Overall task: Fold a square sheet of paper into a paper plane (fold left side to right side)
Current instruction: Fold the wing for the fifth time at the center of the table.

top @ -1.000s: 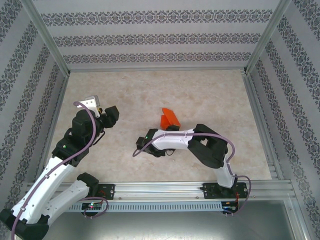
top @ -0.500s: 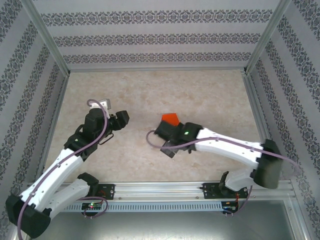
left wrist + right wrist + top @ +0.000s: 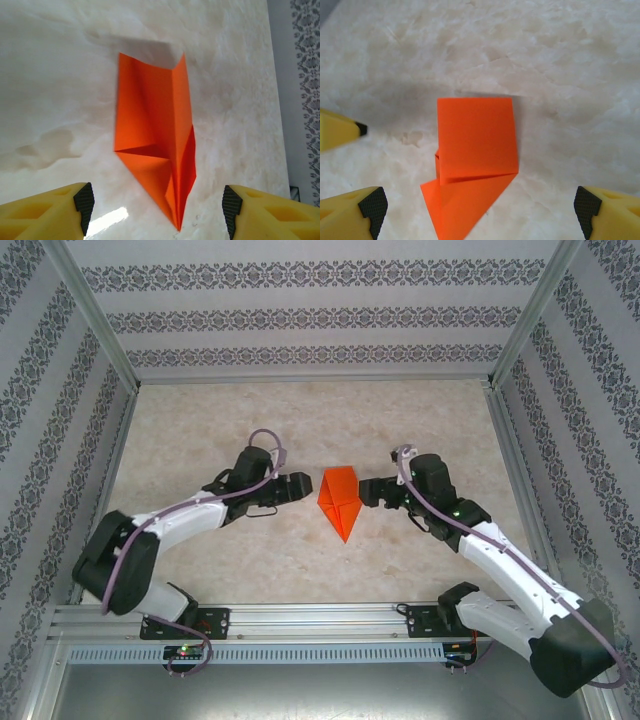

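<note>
Item: orange sheet of paper point(image 3: 337, 500), part-folded into a narrow pointed form, lying on the marbled table point(image 3: 420, 420) about midway between the two arms and held by neither. Left gripper point(image 3: 302, 487): claw open and empty, just beside the paper's left edge and not touching it. Right gripper point(image 3: 367, 494): claw spread wide and empty, just beside the right edge, likewise apart from it. Orientation: the long axis ran from the far side to the near side of the table, leaning slightly rightward at the near end; the sharp tip pointed toward the arm bases and the blunt squared end faced the back wall. Condition: the centre crease was visible in the left wrist view, where one panel appeared to stand a little off the surface and cast a shadow, though that could not be told for certain. Hazards noted: a fingertip brought in low might catch under that loose panel and pull the earlier folds open; pressing from one side alone would likely push the light paper across the smooth table; a left-to-right fold begun off the centre crease would set the halves unevenly.
</note>
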Motion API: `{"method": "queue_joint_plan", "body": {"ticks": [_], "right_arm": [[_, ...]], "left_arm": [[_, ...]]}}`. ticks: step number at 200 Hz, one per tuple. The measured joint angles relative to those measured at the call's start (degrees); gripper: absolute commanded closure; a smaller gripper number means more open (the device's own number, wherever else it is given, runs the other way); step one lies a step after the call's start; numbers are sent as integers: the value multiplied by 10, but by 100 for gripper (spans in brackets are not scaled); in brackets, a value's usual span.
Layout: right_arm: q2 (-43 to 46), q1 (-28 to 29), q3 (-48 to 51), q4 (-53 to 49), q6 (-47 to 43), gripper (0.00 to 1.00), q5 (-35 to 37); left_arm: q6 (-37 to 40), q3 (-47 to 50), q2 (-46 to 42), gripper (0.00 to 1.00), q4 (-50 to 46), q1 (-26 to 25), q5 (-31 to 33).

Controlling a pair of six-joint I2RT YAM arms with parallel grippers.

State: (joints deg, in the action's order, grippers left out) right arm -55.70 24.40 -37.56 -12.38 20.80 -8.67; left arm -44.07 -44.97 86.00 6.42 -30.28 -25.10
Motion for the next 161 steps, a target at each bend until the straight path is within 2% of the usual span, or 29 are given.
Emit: {"method": "queue_joint_plan", "body": {"ticks": [37, 92, 108, 146, 161], "right_arm": [[0, -60, 44, 59, 49, 2, -80], [1, -76, 59, 77, 65, 2, -125], [1, -80, 59, 74, 65, 2, -129], [-21, -101, 58, 71, 65, 3, -162], [-47, -107, 58, 71, 64, 8, -182]], "left_arm": [[-17, -70, 109, 33, 42, -19, -35], [-28, -158, 225, 37, 55, -23, -51], [-31, -176, 249, 46, 57, -23, -58], [-24, -189, 281, 82, 65, -23, -75], [-26, -179, 282, 90, 86, -20, -84]]}}
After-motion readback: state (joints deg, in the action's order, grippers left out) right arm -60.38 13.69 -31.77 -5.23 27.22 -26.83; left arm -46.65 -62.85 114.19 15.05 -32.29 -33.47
